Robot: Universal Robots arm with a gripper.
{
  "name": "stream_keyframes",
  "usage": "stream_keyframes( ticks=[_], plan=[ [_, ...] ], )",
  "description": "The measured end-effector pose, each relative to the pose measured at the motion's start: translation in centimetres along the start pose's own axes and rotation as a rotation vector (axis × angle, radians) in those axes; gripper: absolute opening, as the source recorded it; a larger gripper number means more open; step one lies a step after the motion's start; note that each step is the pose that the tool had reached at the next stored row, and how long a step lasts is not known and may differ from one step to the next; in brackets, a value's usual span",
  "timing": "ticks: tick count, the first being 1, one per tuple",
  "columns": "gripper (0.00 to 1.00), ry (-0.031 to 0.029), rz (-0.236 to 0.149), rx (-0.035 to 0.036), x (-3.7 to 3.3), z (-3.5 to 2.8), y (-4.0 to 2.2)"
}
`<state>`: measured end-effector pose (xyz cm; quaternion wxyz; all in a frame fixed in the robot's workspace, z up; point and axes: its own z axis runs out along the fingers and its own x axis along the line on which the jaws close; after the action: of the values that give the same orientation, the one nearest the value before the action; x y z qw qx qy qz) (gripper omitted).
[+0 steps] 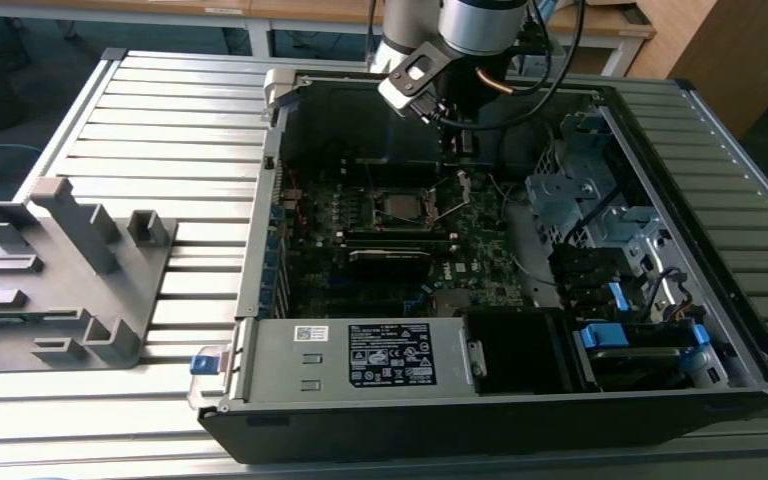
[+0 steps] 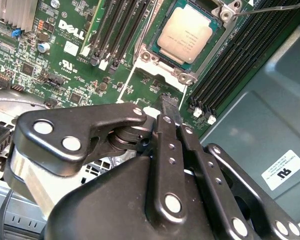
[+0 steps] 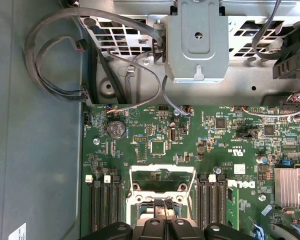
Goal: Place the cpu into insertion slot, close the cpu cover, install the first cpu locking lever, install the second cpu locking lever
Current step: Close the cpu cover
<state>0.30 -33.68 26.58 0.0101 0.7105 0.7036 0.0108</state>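
The cpu [image 2: 185, 32], a pale silver square, lies flat in the insertion slot [image 2: 150, 47] on the green motherboard; in the exterior view the slot [image 1: 404, 207] sits mid-case. The cpu cover [image 3: 162, 169], a silver frame with a cut-out middle, stands raised off the slot, and its edge [image 2: 162, 75] runs along the slot's right side. My gripper [image 2: 169, 102] is shut with nothing between its fingers, its tips just off the cover's edge [image 3: 163, 204]. A thin wire lever [image 2: 270, 7] sticks out past the slot's far corner.
Black memory slots [image 2: 120, 30] flank the socket on both sides [image 2: 240, 55]. A finned heatsink [image 3: 292, 187], a grey metal drive bracket [image 3: 197, 45] and looped cables [image 3: 55, 60] crowd the case. A grey fixture [image 1: 64, 270] stands on the slatted table at the exterior view's left.
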Motion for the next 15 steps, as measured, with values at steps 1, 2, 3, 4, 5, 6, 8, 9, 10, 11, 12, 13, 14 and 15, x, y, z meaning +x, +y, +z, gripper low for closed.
stream_keyframes(
  ticks=[1, 2, 3, 4, 5, 6, 8, 9, 10, 11, 12, 13, 14, 15],
  plan=[
    [0.11, 0.0, 0.0, -0.0001, 0.0, 0.0, 0.0],
    [0.11, 0.0, 0.0, 0.0, 0.0, 0.0, 0.02],
    [0.11, 0.0, 0.0, 0.0, 0.0, 0.0, 0.06],
    [0.11, 0.0, 0.0, 0.0, 0.0, 0.0, 0.08],
    [0.11, 0.0, 0.0, 0.0, 0.0, 0.0, 0.09],
    [0.11, 0.0, 0.0, 0.0, 0.0, 0.01, 0.09],
    [0.11, 0.0, 0.0, 0.0, 0.0, 0.01, 0.1],
    [0.11, 0.0, 0.0, 0.0, 0.0, 0.01, 0.11],
    [0.11, 0.0, 0.0, 0.0, 0.0, 0.01, 0.14],
    [0.11, -0.0001, 0.0, 0.0, 0.0, 0.01, 0.16],
    [0.11, -0.0001, 0.0, 0.0, 0.0, 0.01, 0.16],
    [0.11, 0.0, 0.0, 0.0, 0.0, 0.01, 0.17],
    [0.11, 0.0, 0.0, 0.0, 0.0, 0.01, 0.18],
    [0.11, 0.0, 0.0, 0.0, 0.0, 0.01, 0.18]
  ],
)
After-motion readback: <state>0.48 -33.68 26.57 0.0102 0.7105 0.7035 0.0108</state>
